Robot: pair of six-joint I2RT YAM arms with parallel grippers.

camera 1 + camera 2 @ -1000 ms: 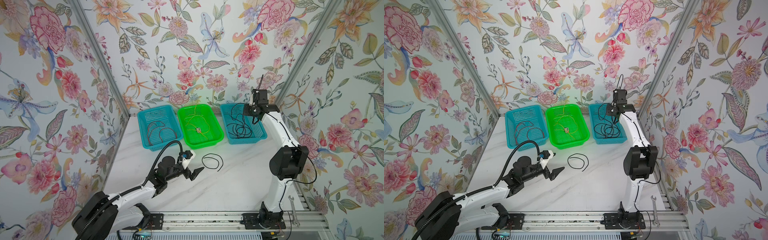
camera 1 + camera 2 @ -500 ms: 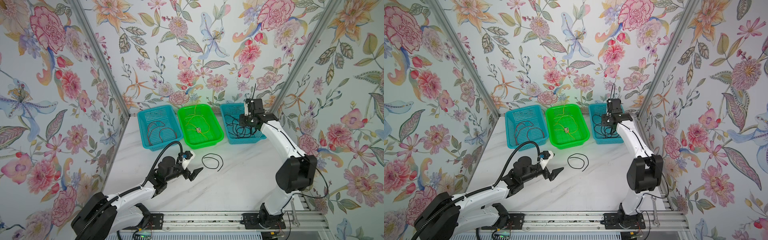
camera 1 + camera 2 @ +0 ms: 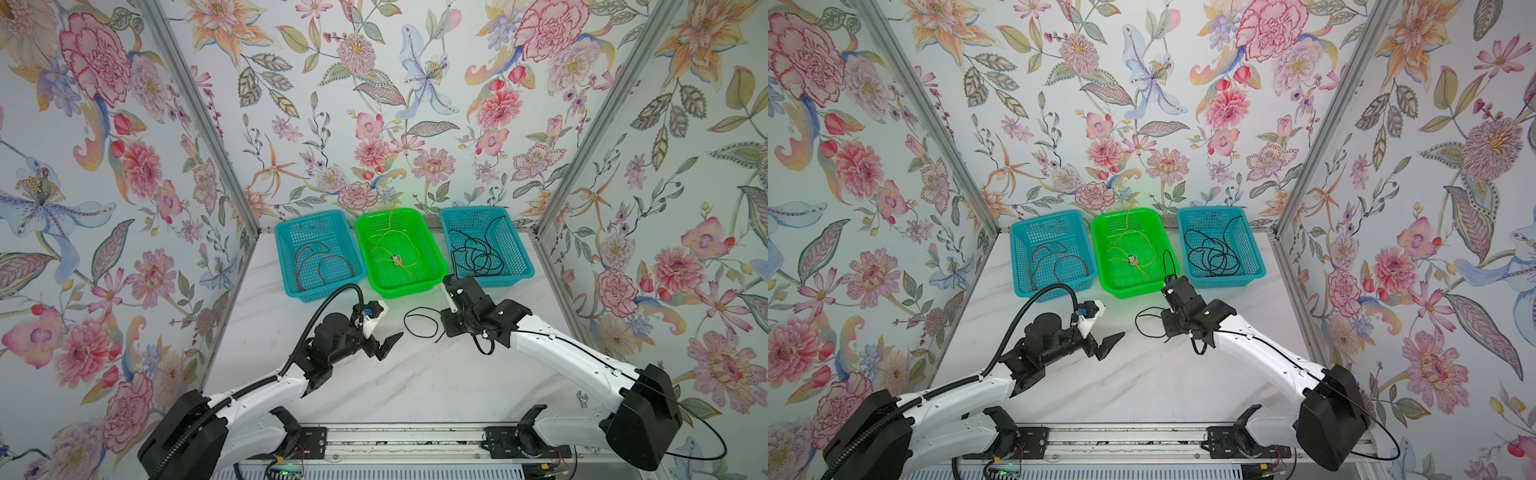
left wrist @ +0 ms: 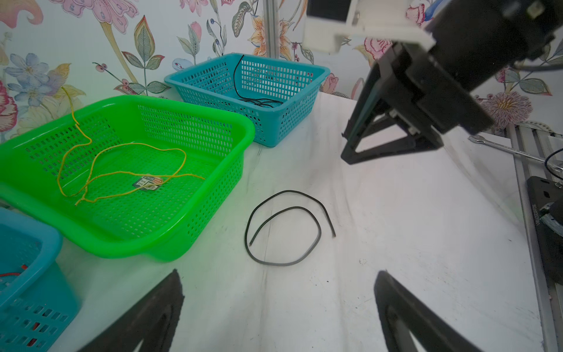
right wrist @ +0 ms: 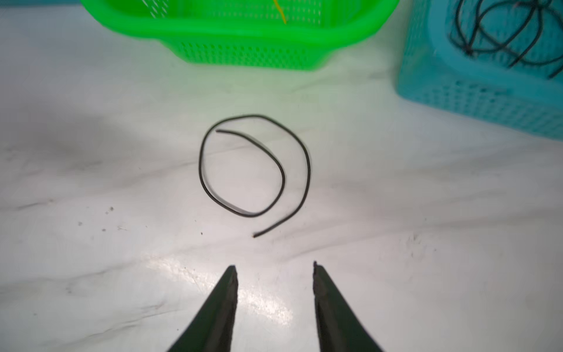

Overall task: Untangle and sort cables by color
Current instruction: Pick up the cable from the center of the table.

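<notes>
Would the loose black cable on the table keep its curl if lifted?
Probably floppy: the black cable is thin, curled flat on the table. Likely light; a push should slide it. Thin enough to perhaps slip between jaws.

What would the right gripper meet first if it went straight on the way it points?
Probably the loose black cable, coiled on the table ahead of the right gripper; the green basket lies beyond. Tip height is unclear.

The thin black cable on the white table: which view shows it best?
The left wrist view: the thin black cable lies whole and sharp, both ends clear. The right wrist view shows the cable whole but slightly blurred. Both top views show it small.
</notes>
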